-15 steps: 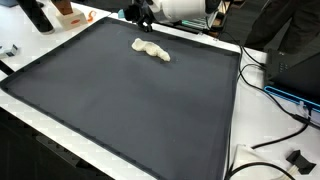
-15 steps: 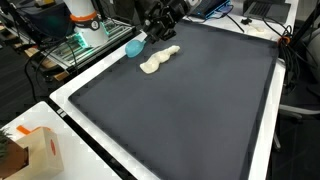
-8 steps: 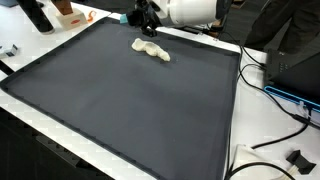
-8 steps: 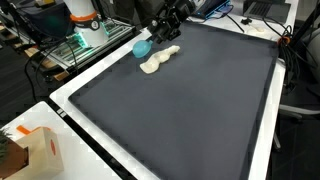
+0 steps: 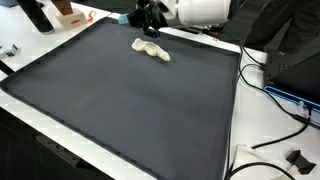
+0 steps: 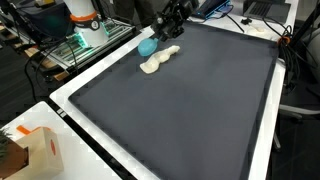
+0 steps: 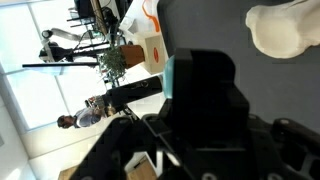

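Note:
A cream, lumpy soft object (image 6: 160, 58) lies on the black mat (image 6: 190, 110) near its far edge; it also shows in an exterior view (image 5: 151, 49) and at the top right of the wrist view (image 7: 285, 28). My gripper (image 6: 151, 40) hangs just above and beside its end, shut on a small blue round object (image 6: 147, 46). In the wrist view only a teal sliver of that blue object (image 7: 169, 78) shows beside the dark fingers (image 7: 205, 85). In an exterior view the gripper (image 5: 140, 18) is at the mat's back edge.
The mat lies on a white table (image 6: 85, 80). A cardboard box (image 6: 38, 150) stands at the near corner, and an orange-and-white item (image 6: 82, 16) behind the table. Cables (image 5: 268, 95) and black gear (image 5: 296, 158) lie beside the mat. A dark bottle stands at a corner.
The gripper has carried the blue object only slightly along the mat's back edge, still beside the cream object. The cream object has not moved.

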`<action>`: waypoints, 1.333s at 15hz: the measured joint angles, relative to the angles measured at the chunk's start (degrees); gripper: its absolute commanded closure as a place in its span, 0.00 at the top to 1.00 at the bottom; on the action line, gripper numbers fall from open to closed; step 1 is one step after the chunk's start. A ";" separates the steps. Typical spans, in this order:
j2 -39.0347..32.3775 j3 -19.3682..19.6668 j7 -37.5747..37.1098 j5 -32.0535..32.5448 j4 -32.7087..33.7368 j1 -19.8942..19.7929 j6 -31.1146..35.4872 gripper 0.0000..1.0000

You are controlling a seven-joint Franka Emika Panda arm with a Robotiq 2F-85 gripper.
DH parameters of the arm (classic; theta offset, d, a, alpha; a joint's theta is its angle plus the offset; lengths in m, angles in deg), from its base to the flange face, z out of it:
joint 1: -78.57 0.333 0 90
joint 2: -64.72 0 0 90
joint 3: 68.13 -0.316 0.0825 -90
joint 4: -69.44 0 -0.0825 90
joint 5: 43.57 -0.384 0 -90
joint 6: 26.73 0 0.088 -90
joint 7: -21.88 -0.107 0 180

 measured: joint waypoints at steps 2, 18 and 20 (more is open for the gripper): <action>0.08 -0.13 0.52 1.57 -0.07 0.43 0.08 0.25; 16.45 -1.64 3.02 5.87 -12.18 -1.21 24.98 0.25; 19.82 -1.56 3.91 5.56 -14.87 -2.45 31.74 0.25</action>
